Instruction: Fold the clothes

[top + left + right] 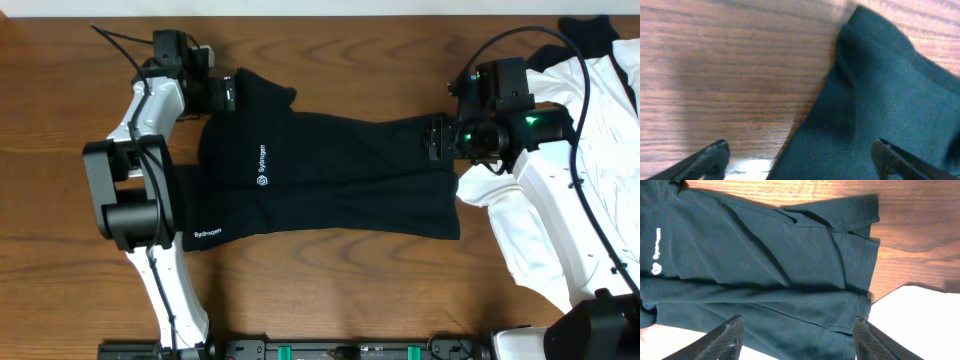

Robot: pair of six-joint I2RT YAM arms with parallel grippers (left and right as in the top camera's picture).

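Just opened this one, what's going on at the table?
Two robot arms are working on a black shirt laid lengthwise across the wooden table. The left gripper sits at one end of the shirt, by a corner, and the right gripper sits at the opposite end. Both have their jaws open over the fabric and grip nothing. The shirt looks partly folded and creased. White clothes lie heaped under the right arm.

Our left arm [165, 280] and right arm [550, 215] both run white shells between chunky black joints. Black cables [585, 90] loop off the right wrist, where we show green lights [530, 122], and a thinner one trails off the left. Our fingers [727, 337] are black and tapered, with a fine cross-hatch texture on the right pair.
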